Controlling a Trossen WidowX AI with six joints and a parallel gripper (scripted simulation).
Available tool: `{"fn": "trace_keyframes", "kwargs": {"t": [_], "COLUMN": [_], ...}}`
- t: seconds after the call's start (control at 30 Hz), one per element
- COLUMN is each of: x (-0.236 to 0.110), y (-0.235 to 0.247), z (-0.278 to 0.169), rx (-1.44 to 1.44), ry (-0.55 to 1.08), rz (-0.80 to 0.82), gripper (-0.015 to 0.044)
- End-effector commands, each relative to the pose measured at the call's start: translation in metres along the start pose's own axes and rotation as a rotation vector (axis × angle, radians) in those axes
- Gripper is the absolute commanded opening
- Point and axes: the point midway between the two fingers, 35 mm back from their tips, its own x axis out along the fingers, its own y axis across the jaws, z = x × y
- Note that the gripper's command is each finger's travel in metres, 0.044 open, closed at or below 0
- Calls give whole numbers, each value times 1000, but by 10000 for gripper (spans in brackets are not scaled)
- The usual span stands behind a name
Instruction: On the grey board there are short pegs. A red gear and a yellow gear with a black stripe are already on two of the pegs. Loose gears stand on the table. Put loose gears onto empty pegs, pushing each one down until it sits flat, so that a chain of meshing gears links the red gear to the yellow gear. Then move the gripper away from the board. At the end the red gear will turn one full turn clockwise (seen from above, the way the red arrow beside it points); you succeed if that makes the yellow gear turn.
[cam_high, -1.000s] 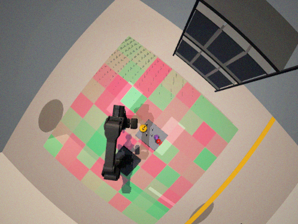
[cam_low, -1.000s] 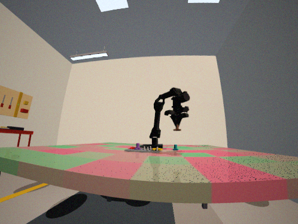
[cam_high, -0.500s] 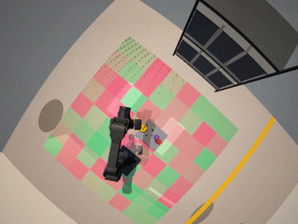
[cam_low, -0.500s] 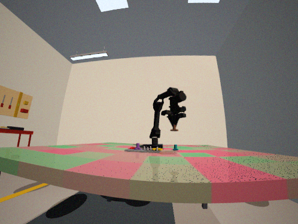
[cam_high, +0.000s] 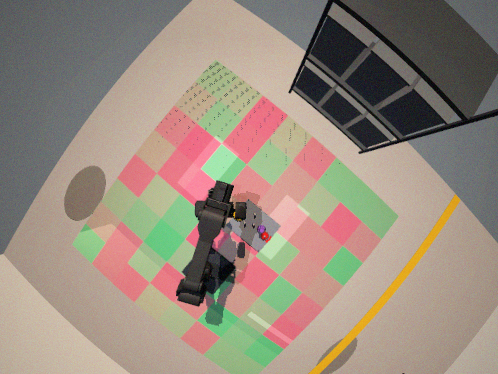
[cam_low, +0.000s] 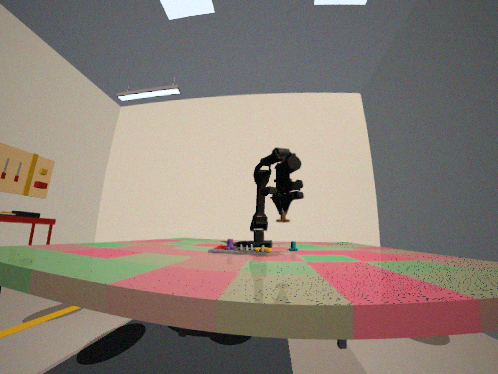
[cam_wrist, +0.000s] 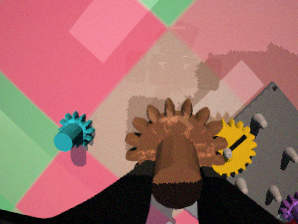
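Note:
My gripper (cam_low: 283, 212) (cam_wrist: 176, 172) is shut on the handle of a brown gear (cam_low: 283, 220) (cam_wrist: 170, 126), held level high above the table. In the wrist view the brown gear overlaps the left edge of the yellow gear (cam_low: 265, 249) (cam_wrist: 240, 161), which has a black stripe. The grey board (cam_high: 270, 224) (cam_wrist: 272, 106) also bears a purple gear (cam_high: 261, 229) (cam_low: 230, 244) (cam_wrist: 291, 209) beside the red gear (cam_high: 265, 233) (cam_low: 219, 247). Several bare pegs stand between the purple and yellow gears. A teal gear (cam_low: 293, 246) (cam_wrist: 75, 131) stands upright on the table, off the board.
The table (cam_high: 345, 225) (cam_low: 165, 287) has a pink, green and tan patchwork top. The arm (cam_high: 205, 245) (cam_low: 260, 205) reaches in from its base beside the board, and it covers part of the board's near side in the top view.

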Motion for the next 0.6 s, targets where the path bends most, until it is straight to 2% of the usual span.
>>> {"fn": "trace_keyframes", "kwargs": {"t": [0.0, 0.57], "x": [3, 19], "y": [-9, -47], "z": [-3, -22], "rx": [-2, -2], "ry": [-5, -4], "rz": [1, -3], "gripper": [0, 0]}}
